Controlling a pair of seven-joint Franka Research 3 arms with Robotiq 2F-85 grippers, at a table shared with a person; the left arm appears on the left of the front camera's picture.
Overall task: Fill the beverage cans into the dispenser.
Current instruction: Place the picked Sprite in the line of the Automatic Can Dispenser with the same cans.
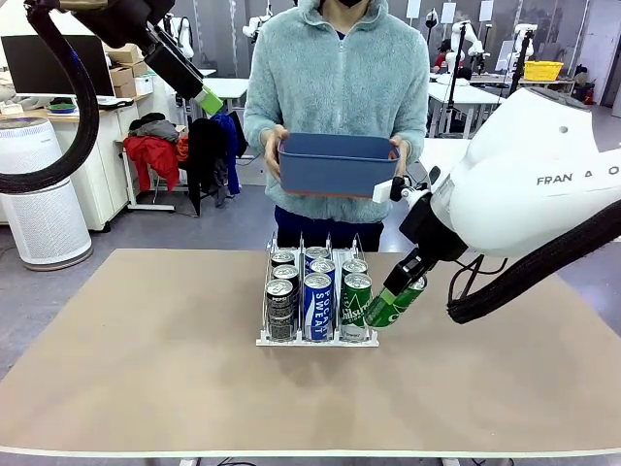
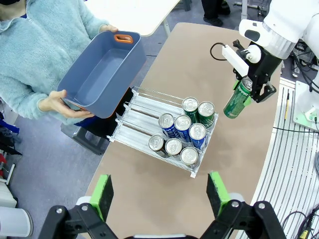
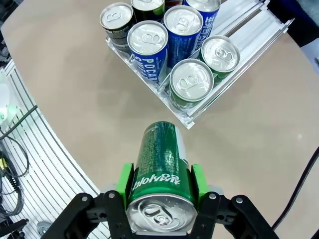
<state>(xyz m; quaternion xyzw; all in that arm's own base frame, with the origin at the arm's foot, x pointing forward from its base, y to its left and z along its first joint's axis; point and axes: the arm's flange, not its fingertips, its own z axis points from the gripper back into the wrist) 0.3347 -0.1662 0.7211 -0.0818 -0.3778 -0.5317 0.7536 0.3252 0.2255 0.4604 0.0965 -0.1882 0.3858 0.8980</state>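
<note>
On the tan table [image 1: 146, 369] stands the dispenser [image 1: 315, 338], its 3 wire-divided lanes holding 8 beverage cans [image 2: 182, 136] bunched at the robot's end: 3 dark ones in 1 lane, 3 blue-and-white ones in the middle, 2 green ones in the third. Just beside that green lane, the right gripper [image 1: 403, 288] is clamped on a green can [image 1: 395, 302], which hangs tilted above the tabletop and apart from the rack; in its wrist view the green pads [image 3: 124, 183] press both sides of the can. High at the left, the left gripper [image 2: 160, 191] has its fingers spread wide with nothing between them. Across the table, a person holds a dark blue bin [image 1: 338, 163] with both hands.
</note>
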